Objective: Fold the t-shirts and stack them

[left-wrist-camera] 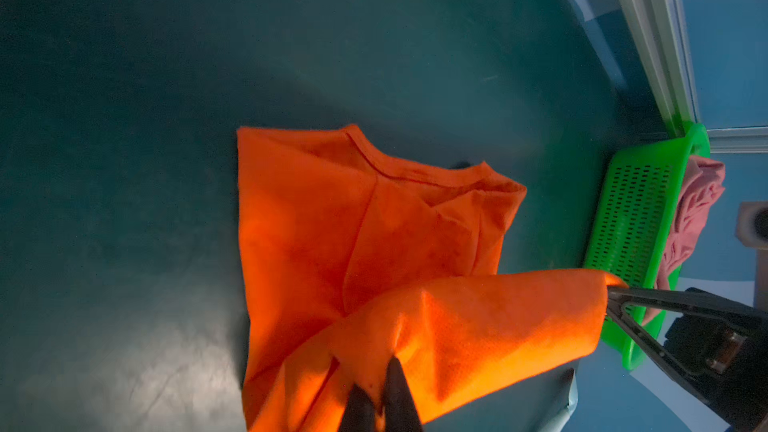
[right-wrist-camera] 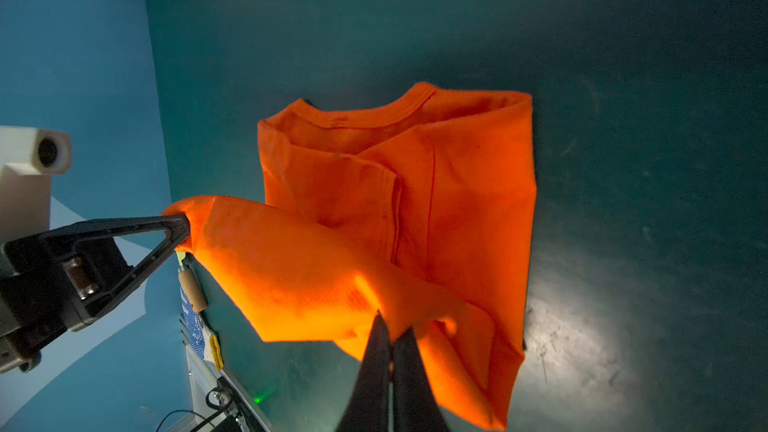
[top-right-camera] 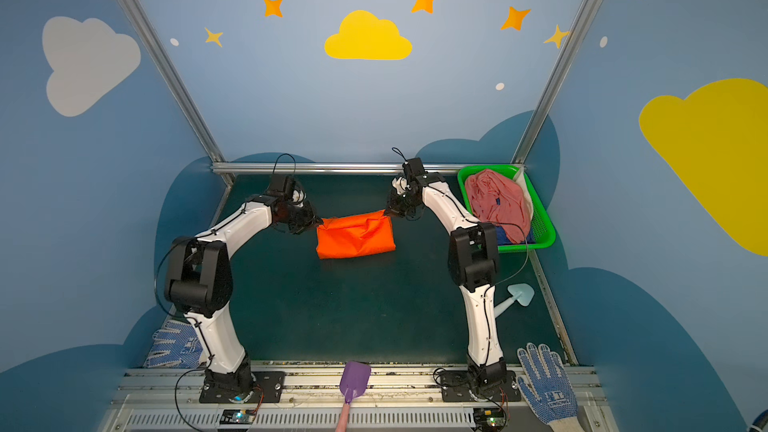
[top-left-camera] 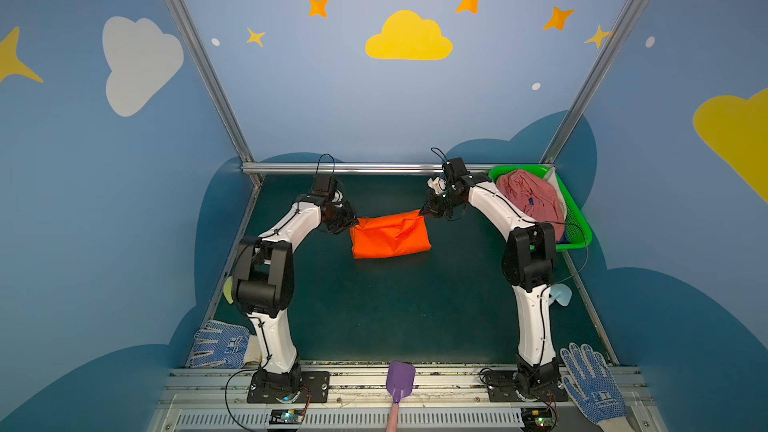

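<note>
A bright orange t-shirt lies half folded on the dark green mat, far of centre in both top views. Its far edge is lifted and stretched between my two grippers. My left gripper is shut on the left corner of that edge. My right gripper is shut on the right corner. The collar faces up on the flat lower layer. A dusty pink t-shirt is heaped in the green basket at the far right. A dark blue t-shirt peeks from under it.
Blue-dotted white gloves lie at the near left and near right. A purple scoop rests on the front rail. A pale blue tool lies by the right arm. A metal rail bounds the mat's far side.
</note>
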`<state>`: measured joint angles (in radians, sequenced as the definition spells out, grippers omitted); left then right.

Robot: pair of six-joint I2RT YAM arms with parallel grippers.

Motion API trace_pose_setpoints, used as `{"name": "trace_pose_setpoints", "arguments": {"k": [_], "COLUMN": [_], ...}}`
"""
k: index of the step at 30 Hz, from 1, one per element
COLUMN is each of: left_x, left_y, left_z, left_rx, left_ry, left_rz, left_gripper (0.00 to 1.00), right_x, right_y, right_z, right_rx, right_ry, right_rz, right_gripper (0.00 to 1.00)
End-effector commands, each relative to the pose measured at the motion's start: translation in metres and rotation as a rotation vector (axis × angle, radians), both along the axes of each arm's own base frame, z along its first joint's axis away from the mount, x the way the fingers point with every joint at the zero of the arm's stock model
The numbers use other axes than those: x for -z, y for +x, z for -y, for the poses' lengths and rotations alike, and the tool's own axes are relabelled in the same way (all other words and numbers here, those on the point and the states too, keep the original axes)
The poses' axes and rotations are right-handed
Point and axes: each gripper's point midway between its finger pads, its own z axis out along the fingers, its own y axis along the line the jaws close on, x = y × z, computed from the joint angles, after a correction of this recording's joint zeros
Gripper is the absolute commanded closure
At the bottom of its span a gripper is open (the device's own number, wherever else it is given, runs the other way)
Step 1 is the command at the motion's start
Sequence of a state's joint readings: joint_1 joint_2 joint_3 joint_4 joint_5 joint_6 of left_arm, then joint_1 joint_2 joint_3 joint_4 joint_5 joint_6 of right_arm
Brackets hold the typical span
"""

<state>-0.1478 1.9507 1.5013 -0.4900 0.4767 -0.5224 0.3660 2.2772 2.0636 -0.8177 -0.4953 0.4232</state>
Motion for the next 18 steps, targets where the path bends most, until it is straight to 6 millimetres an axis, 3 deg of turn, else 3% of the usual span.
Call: {"name": "trace_pose_setpoints", "arguments": {"k": [1, 6, 13, 18], "left_x": [0.001, 0.014, 0.029, 0.027], "left_y": [0.014, 0.032, 0.041, 0.046], "left_z": [-0.001, -0.006, -0.011, -0.014], "left_rx": [0.025, -0.003, -0.04, -0.073], "left_ry": [-0.025, -0.044, -0.066, -0.085], "left_rz": [0.004, -0.002, -0.015, 0.002], "left_gripper": [0.9, 0.89, 0.89, 0.86], "right_x": [0.003, 0.02, 0.032, 0.032], "right_y": [0.007, 0.027, 0.043, 0.045], "right_z": [0.002, 0.001, 0.0, 0.0], "right_rx": [-0.009, 0.0, 0.0, -0.003], "right_ry": [0.028, 0.064, 0.113, 0.123], "right_rz": [-0.034, -0.048, -0.057, -0.053], "right_gripper": [1.0, 0.98, 0.91, 0.72]}}
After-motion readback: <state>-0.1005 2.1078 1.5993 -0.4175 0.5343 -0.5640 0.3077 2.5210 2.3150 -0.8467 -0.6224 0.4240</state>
